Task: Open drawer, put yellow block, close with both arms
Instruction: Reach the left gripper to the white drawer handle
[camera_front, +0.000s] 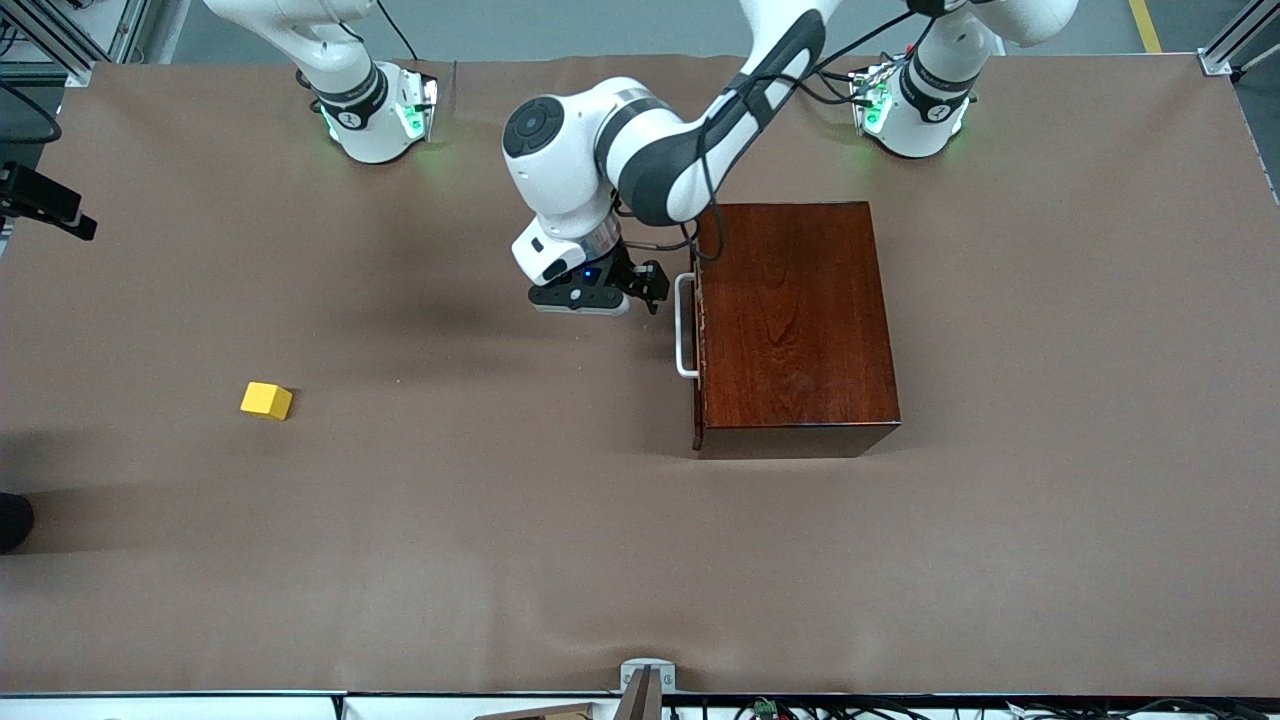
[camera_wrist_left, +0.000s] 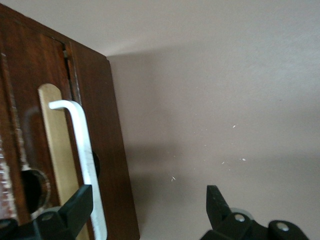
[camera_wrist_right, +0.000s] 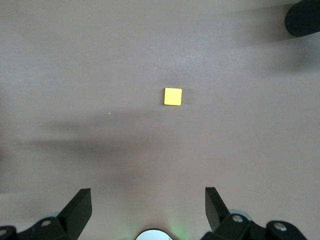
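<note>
The dark mahogany box stands near the left arm's end of the table. Its drawer is shut, and its white bar handle faces the right arm's end. My left gripper is open in front of the drawer, level with the end of the handle farther from the front camera. In the left wrist view the handle runs just inside one finger of the left gripper. The yellow block lies alone toward the right arm's end. My right gripper is open high above the table, with the block below it.
A black device juts in at the table's edge at the right arm's end. A dark round object sits at that edge, nearer the front camera. A small mount stands at the table's front edge.
</note>
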